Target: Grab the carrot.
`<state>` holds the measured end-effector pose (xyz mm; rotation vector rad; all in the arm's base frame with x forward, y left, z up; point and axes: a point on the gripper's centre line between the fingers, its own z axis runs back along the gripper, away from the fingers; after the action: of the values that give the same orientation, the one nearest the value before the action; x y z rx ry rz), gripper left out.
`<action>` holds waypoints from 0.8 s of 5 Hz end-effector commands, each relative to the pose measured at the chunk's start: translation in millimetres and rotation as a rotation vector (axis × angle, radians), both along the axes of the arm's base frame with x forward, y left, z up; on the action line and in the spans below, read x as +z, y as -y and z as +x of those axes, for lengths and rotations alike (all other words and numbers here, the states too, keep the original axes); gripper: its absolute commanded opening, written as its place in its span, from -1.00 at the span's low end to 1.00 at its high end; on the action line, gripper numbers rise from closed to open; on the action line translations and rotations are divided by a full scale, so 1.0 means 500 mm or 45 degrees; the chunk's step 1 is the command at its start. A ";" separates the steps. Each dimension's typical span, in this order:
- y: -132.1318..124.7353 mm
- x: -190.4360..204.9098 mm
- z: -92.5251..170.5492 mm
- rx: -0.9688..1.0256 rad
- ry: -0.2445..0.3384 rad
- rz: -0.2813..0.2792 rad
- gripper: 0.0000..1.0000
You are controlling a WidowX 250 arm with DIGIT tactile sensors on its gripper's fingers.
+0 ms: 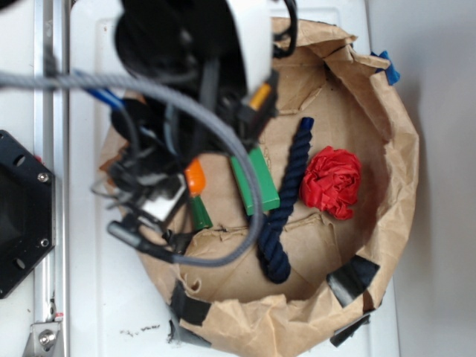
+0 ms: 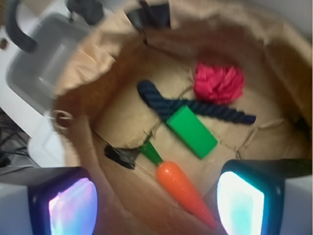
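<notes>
The carrot (image 2: 183, 188) is glossy orange with a dark green stem. It lies on the brown paper floor, its point toward the lower right. In the wrist view my gripper (image 2: 156, 205) is open above it. The left pad (image 2: 71, 203) sits well clear of the carrot, while the right pad (image 2: 242, 200) is close to the tip. Nothing is held. In the exterior view the blurred arm (image 1: 193, 89) covers most of the carrot (image 1: 195, 178), leaving an orange bit and the stem showing.
A green block (image 2: 191, 131) lies just beyond the carrot's stem, with a navy rope (image 2: 195, 106) behind it and a red paper ball (image 2: 218, 82) further back. All sit inside a crumpled brown paper bag (image 1: 390, 186) with raised walls and black tape (image 1: 349, 279).
</notes>
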<state>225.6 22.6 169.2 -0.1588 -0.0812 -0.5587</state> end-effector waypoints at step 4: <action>-0.010 -0.062 -0.007 -0.123 0.060 0.010 1.00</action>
<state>220.6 27.8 126.0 -0.1597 -0.0814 -0.6600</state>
